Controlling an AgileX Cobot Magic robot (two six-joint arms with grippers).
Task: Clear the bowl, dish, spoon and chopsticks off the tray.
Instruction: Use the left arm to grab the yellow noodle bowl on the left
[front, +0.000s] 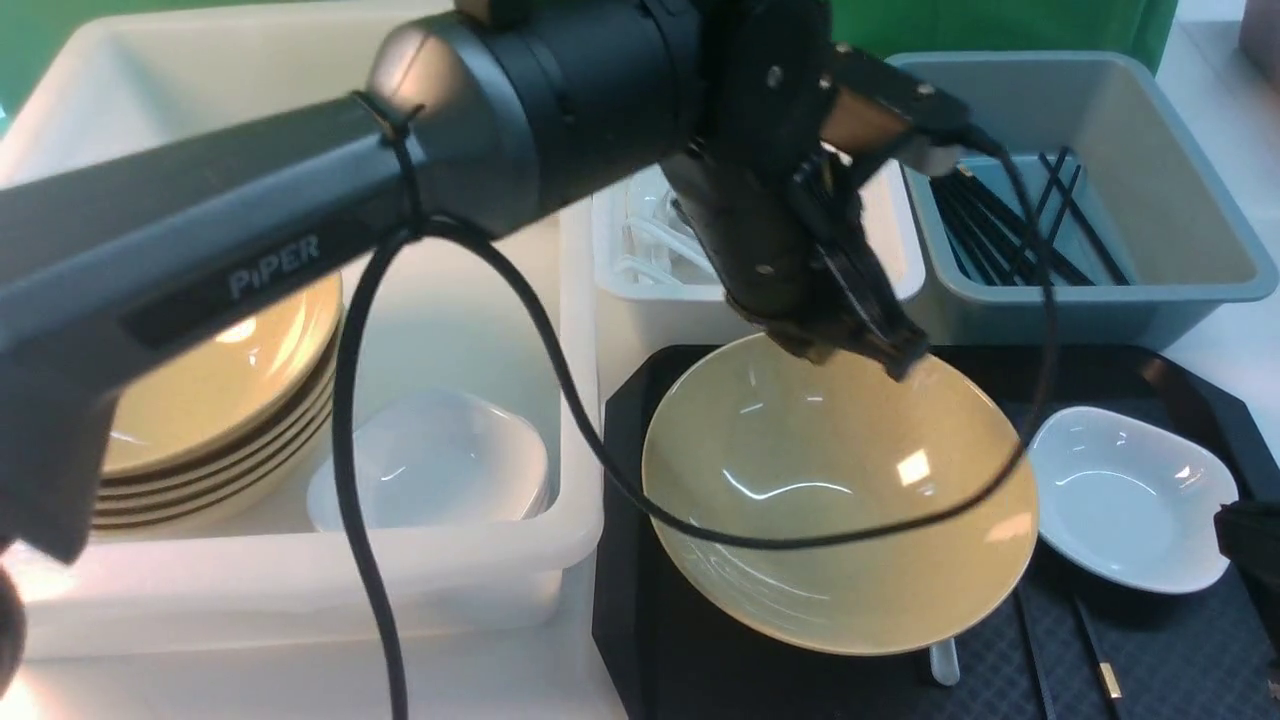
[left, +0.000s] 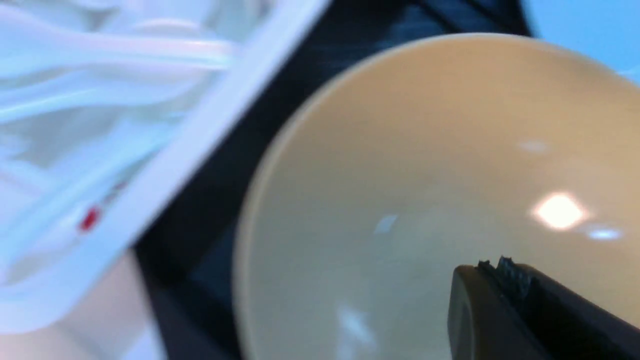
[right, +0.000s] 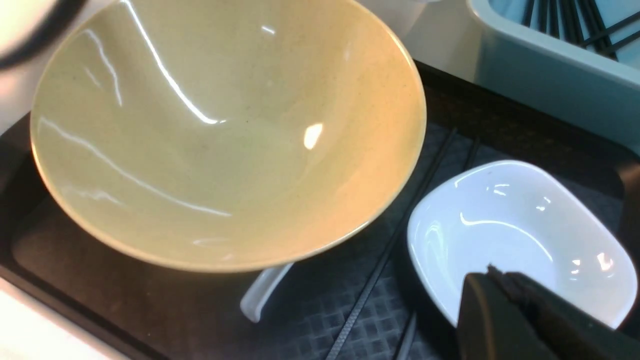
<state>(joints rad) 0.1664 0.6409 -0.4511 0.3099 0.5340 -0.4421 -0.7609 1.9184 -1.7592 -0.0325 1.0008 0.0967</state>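
The left arm (front: 250, 230) fills the near upper left of the front view, its cable (front: 360, 500) looping down across the frame. It reaches to mid-frame, where the left hand (front: 895, 355) points down at the far rim of the bowl (front: 840, 500). The jaws are pressed together. In the left wrist view the tip (left: 500, 270) hangs over the bowl's inside, and I cannot tell whether it touches the rim. The bowl sits in the centre of the front view on the left half of the tray (front: 625, 600), tilted with its mouth toward the camera. The spoon (front: 945, 662) pokes out from under its near edge. Just right of the bowl the dish (front: 1130, 500) lies on the tray, and the chopsticks (front: 1095, 660) run between the two toward the bottom edge of the frame. In the right wrist view the right hand (right: 492, 272) is closed and empty over the dish's near side. Left of the tray stands a white tub (front: 300, 600) holding stacked bowls (front: 220, 400) and white dishes (front: 430, 460). Behind the tray, at upper centre, is a small white box (front: 650, 270) of spoons. At upper right is a grey-blue bin (front: 1150, 290) with black sticks (front: 1010, 230) in it. All of this rests on a white bench (front: 200, 690).
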